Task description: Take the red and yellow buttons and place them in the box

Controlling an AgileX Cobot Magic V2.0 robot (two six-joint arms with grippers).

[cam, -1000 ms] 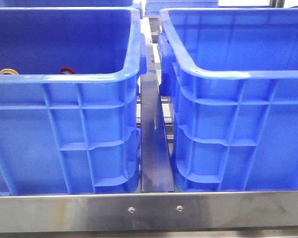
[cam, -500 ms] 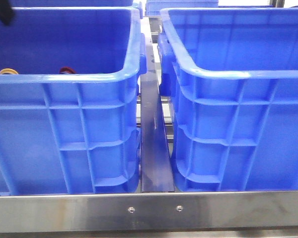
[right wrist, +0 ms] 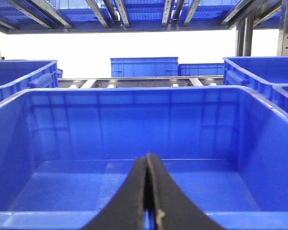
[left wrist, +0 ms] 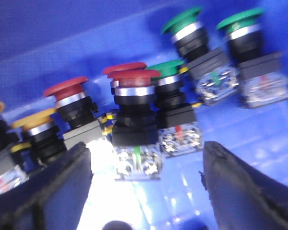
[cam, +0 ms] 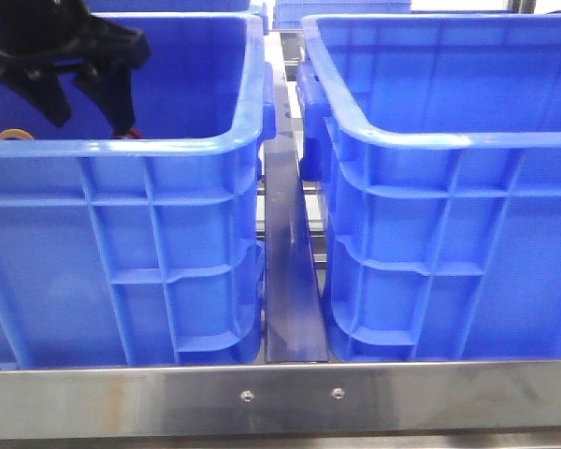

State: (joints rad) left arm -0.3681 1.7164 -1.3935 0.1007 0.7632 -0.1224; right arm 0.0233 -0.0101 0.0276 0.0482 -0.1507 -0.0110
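Red buttons (left wrist: 129, 79) are sitting inside the left crate (cam: 168, 150), in a loose cluster with yellow buttons (left wrist: 33, 120) and green buttons (left wrist: 182, 21), all on black bodies with clear contact blocks underneath. In the left wrist view one red cap is lying right between the left gripper's (left wrist: 146, 184) fingers (left wrist: 245, 187), with a second red cap (left wrist: 65, 87) just beside it and the yellow ones further out toward one finger. Green ones are standing beyond, nearer the crate wall. From the front, only a sliver of a yellow cap (cam: 12, 135) and a red cap (cam: 128, 134) is peeking over the near rim.

Left gripper (cam: 82, 101) is hanging inside the left crate, jaws spread wide, gripping nothing. Fingertips are pointing down at the button cluster, not touching any cap as far as the blurred wrist view shows.

Right gripper (right wrist: 148, 191) is sitting with its fingers pressed together, nothing between them, aiming into the right crate (right wrist: 144, 93); the part of that crate's floor in sight is showing bare blue plastic. Right arm isn't showing in the front view.

The two crates are standing side by side, a dark divider rail (cam: 290, 281) running between them, a steel frame bar (cam: 290, 398) crossing in front. More blue crates (right wrist: 144, 66) and shelving are showing behind in the right wrist view.
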